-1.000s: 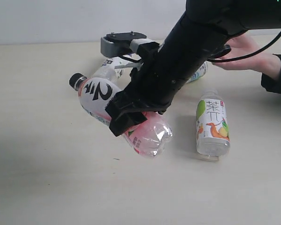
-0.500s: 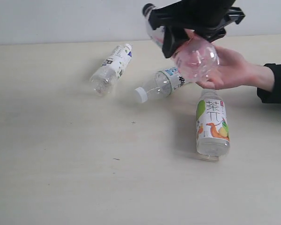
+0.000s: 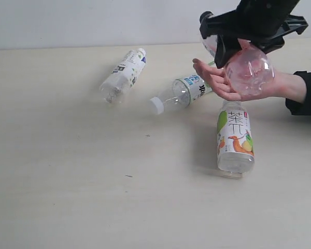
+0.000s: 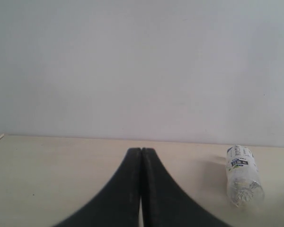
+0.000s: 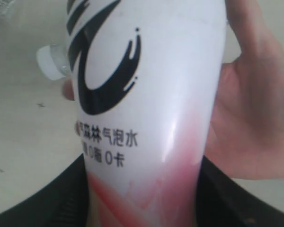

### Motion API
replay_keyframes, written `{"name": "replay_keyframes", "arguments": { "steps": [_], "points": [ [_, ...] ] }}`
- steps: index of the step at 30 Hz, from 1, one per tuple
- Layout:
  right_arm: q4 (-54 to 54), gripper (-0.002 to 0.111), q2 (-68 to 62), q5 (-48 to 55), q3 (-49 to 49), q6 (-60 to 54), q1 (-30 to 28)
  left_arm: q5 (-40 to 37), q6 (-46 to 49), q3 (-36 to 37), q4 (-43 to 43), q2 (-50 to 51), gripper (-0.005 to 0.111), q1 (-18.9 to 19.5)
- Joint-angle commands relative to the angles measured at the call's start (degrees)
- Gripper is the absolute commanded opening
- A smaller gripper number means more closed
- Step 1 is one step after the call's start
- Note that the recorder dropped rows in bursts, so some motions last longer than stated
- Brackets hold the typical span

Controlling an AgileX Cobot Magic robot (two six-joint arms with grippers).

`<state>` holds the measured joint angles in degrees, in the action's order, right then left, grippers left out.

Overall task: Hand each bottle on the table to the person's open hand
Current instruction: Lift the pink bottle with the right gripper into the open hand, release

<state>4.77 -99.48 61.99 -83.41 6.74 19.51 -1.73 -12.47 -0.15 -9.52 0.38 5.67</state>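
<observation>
Pink-labelled clear plastic bottle (image 3: 249, 71) sits clamped in our black right gripper (image 3: 249, 52), over the person's bare open hand (image 3: 217, 84); our left gripper (image 4: 141, 158) is clenched shut.

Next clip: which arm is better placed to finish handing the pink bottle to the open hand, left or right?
Right. Its gripper is clamped on the pink-labelled bottle, right at the person's open hand. The left gripper is shut and empty, and its wrist view shows no hand.
</observation>
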Motion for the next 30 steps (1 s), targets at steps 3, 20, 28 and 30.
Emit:
{"name": "replay_keyframes", "arguments": {
  "steps": [3, 20, 28, 30],
  "points": [
    [-4.2, 0.0, -1.3, -7.1, 5.2, 2.1, -0.3, 0.2, 0.1, 0.1, -0.1, -0.4, 0.0, -0.4],
    [-8.3, 0.01, -5.3, -8.6, 5.2, 7.9, -0.3, 0.2, 0.1, 0.1, -0.1, -0.4, 0.0, -0.4],
    [-8.3, 0.057, -5.3, -8.6, 5.2, 4.9, -0.3, 0.2, 0.1, 0.1, -0.1, -0.4, 0.0, -0.4],
    [-8.3, 0.071, -5.3, -8.6, 5.2, 4.8, -0.2, 0.2, 0.1, 0.1, -0.1, -0.4, 0.0, -0.4]
  ]
}}
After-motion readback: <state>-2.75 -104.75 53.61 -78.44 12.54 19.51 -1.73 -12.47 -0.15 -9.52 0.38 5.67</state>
